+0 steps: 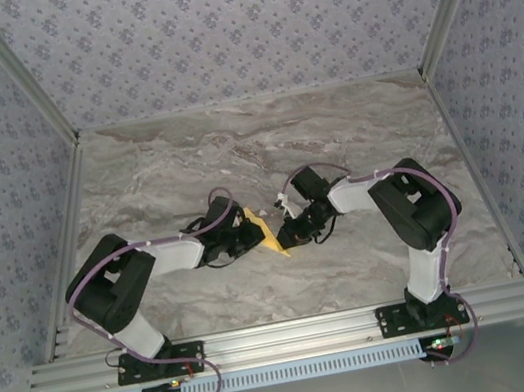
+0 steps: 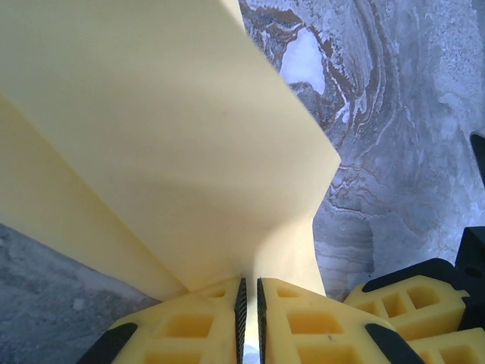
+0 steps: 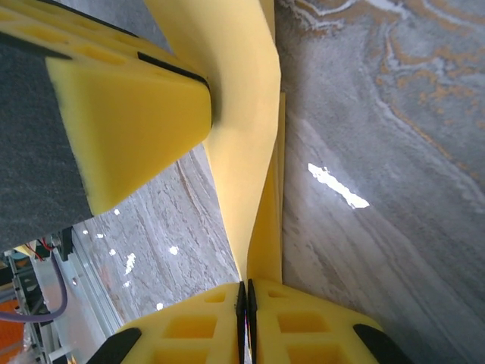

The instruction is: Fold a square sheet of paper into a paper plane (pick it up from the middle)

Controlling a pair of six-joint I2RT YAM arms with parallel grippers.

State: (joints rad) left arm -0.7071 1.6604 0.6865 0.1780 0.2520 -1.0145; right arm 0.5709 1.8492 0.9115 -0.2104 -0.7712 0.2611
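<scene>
We see our left claw (image 2: 250,292) pinching the folded yellow paper (image 2: 167,136), which fans out ahead of it, with the marble table (image 2: 409,114) to its right.

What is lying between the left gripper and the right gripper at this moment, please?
The yellow sheet of paper, partly folded, spans the gap in the top view; the left gripper and right gripper each pinch it.

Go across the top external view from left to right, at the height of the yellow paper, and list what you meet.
left arm → left fingers → yellow paper → right fingers → right arm
</scene>
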